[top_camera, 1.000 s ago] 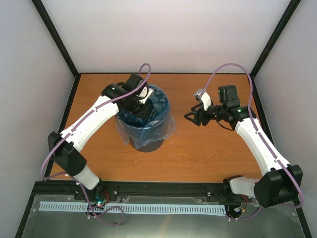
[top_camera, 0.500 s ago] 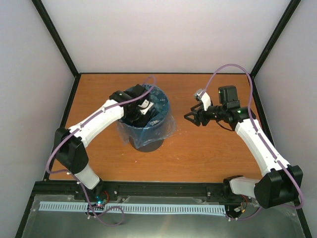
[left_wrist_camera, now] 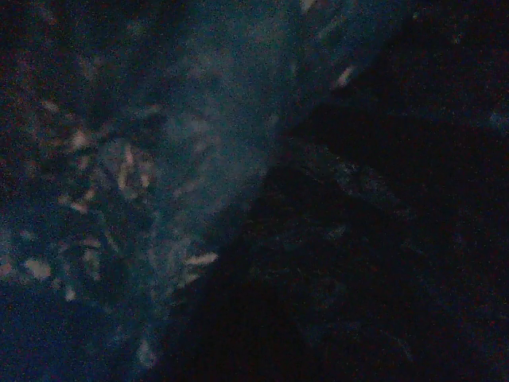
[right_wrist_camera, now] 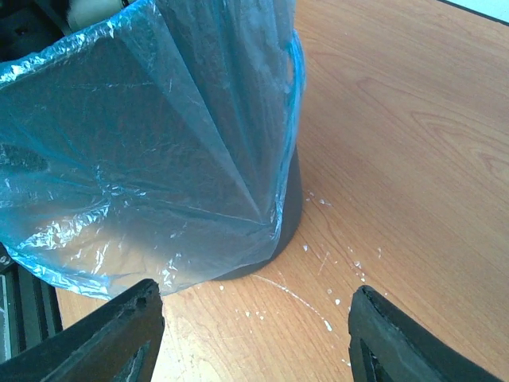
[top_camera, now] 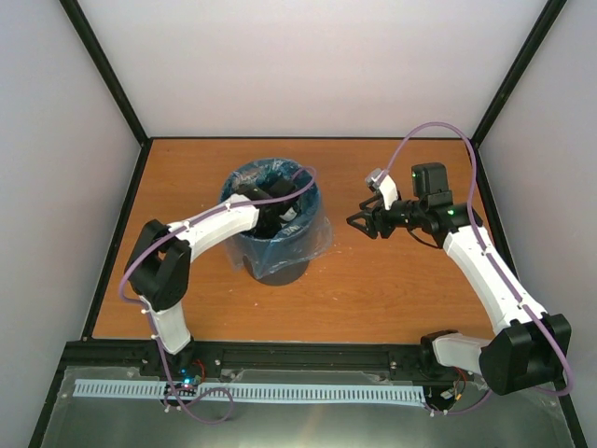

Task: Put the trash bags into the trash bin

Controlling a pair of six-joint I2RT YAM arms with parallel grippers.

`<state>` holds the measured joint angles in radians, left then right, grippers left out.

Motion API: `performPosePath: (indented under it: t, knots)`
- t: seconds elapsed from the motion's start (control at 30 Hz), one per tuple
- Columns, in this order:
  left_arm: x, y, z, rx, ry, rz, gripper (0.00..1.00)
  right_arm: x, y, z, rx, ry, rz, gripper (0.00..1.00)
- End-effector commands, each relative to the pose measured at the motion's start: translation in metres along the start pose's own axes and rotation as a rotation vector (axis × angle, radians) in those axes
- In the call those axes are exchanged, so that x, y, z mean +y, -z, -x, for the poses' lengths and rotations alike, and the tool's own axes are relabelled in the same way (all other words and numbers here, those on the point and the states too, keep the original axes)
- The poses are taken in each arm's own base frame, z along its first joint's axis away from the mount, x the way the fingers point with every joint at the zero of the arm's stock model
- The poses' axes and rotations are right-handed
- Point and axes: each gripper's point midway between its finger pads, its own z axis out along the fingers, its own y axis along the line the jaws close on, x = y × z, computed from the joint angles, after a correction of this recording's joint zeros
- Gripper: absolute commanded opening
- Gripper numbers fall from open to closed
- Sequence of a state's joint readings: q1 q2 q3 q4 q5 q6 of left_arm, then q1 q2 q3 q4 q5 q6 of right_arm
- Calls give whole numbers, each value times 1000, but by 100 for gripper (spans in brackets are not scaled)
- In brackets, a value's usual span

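The dark grey trash bin (top_camera: 283,268) stands upright at the table's middle left. The light-blue trash bag (top_camera: 318,240) lines it, folded over the rim and hanging down the outside. My left gripper (top_camera: 278,213) is pushed down inside the bin, mostly hidden by the rim and wrist. The left wrist view is dark and shows only wrinkled blue bag (left_wrist_camera: 183,183) close up; the fingers cannot be made out. My right gripper (top_camera: 360,222) hovers open to the right of the bin, apart from it. In its wrist view, the bag (right_wrist_camera: 159,151) and the bin's base (right_wrist_camera: 291,208) lie beyond the right gripper (right_wrist_camera: 254,334).
The wooden table (top_camera: 392,289) is walled by white panels at the back and sides, with black frame posts at the corners. White specks and scratches (right_wrist_camera: 318,298) mark the table by the bin's foot.
My left arm has folded and driven its gripper deeper into the bin. The right arm has stayed in place, still open.
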<state>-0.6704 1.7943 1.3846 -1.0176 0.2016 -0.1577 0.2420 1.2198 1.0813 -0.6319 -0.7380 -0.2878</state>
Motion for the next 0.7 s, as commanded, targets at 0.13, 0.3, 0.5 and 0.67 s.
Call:
performPosePath:
  t: [0.13,0.3,0.5,0.67]
  knots:
    - [-11,-29,-7,37,-35,-51,1,4,0,1,-11,21,15,65]
    - [-25,-54,-15,99,-70,-68,1,6,1,2,-17,23,23,65]
    - [-36,-62,-14,120,-95,-72,1,12,11,15,-40,37,17,65]
    - [-41,-44,-6,79,-93,-66,1,21,35,52,-90,57,-10,69]
